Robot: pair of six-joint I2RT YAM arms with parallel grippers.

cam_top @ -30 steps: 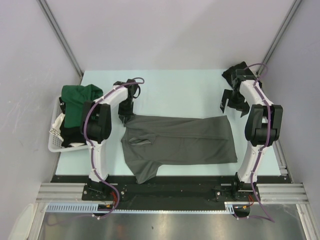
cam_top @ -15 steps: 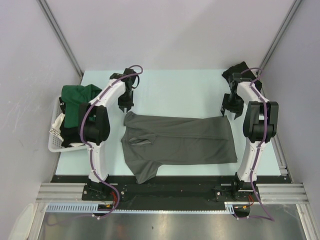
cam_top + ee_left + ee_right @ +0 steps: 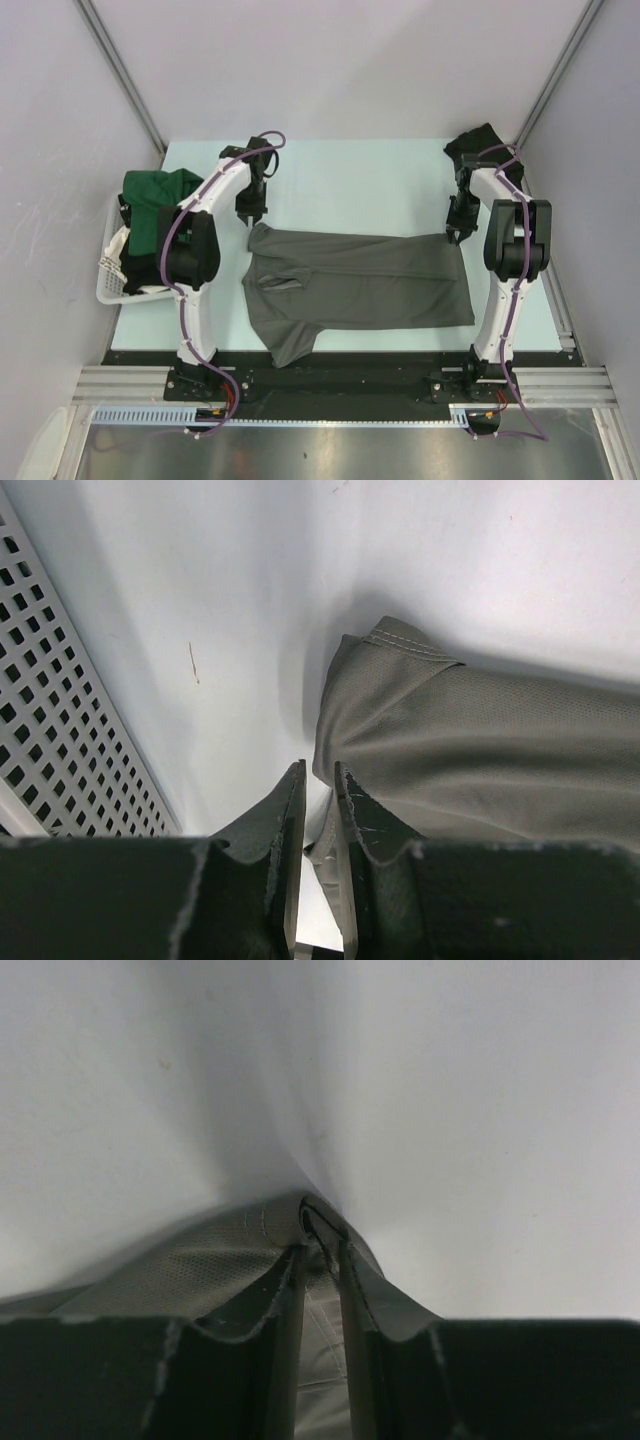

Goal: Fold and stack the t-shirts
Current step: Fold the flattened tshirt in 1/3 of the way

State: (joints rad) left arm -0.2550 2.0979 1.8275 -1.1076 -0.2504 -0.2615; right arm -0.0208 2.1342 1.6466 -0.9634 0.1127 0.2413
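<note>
Grey t-shirt [image 3: 370, 280] lies flat mid-table, long axis running left-right, collar end at left, hem end at right. One sleeve flops toward the near edge.

Left gripper [image 3: 250, 214] sits at the far-left corner of the grey t-shirt. In the wrist view its fingers [image 3: 285, 810] are almost together, with pale table showing in the slit, so it isn't pinched on that corner.

Right gripper [image 3: 455, 232] sits at the far-right corner. Its fingers are drawn in tight on the hem, and the cloth peaks up at the tips.

Key relation: both grippers are at the far long edge, one at each end, but only the right one is on the cloth, and the body of the shirt lies toward the near side of both. Each arm is at its own corner, with no crossing. Likely next move is carrying the far edge over toward the near edge, a fold along the long axis.

Green t-shirt [image 3: 155, 195] is heaped in the basket [image 3: 105, 290] at left. Black t-shirt [image 3: 472, 145] is bunched at the far-right corner of the table [image 3: 350, 180], well apart from the grey one.
</note>
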